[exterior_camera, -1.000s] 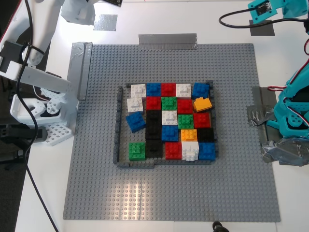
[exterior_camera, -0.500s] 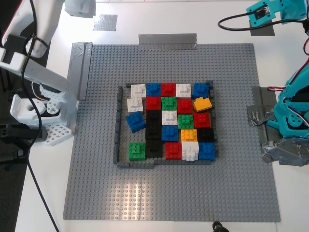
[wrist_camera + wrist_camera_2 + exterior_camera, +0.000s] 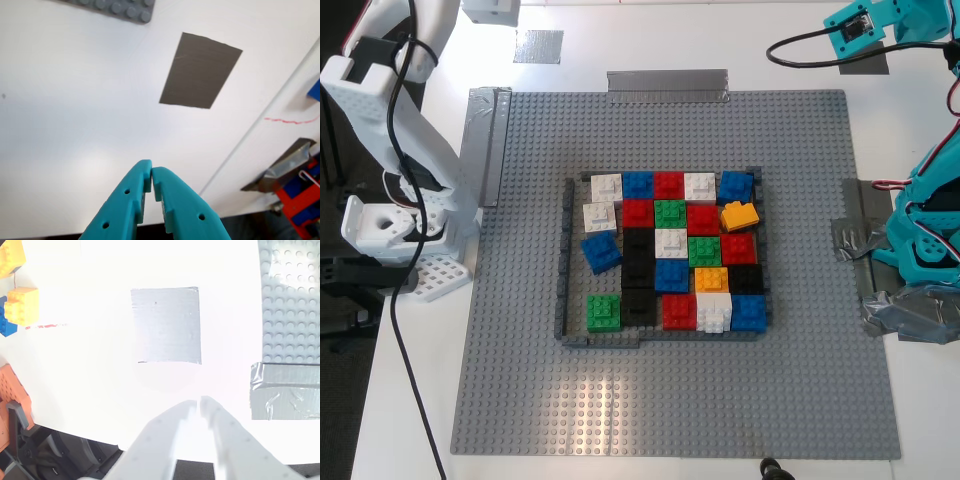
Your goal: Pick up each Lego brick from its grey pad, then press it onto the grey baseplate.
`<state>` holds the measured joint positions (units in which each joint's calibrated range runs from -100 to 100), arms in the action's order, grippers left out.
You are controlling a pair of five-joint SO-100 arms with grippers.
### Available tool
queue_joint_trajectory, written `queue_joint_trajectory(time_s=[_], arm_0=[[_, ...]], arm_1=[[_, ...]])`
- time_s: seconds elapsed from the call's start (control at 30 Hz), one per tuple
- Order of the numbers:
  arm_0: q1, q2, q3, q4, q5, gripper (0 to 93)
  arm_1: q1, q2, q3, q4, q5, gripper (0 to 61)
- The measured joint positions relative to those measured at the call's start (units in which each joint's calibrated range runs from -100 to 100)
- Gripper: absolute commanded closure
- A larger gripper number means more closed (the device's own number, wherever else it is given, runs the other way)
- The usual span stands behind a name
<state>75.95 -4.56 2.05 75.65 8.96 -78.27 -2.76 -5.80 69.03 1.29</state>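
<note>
Both pads bare, first claw and second claw closed on nothing above them, green brick and orange brick inside frame on baseplate, orange one tilted; next probably pressing it flat.

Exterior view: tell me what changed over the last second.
The white arm at the exterior view's left swung further up in that view. The teal arm's camera end at the upper right drifted slightly downward. Nothing was gripped or released. The coloured bricks inside the dark-grey frame on the large grey studded baseplate stayed put.
</note>
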Motion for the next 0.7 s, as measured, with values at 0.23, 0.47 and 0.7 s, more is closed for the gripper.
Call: queue_joint_trajectory(time_s=[0.23,0.47,0.7], arm_0=[[0.1,0.0,3.5,0.0,0.1,92.7],[0.7,0.0,7.6,-0.3,0.0,92.7],[0.7,0.0,8.0,-0.3,-0.1,92.7]], arm_1=[[-0.6,2.6,-4.2,2.4,0.1,61.2],[-0.6,2.6,-4.7,4.4,0.7,61.2],[-0.6,2.6,-4.7,4.6,0.6,61.2]])
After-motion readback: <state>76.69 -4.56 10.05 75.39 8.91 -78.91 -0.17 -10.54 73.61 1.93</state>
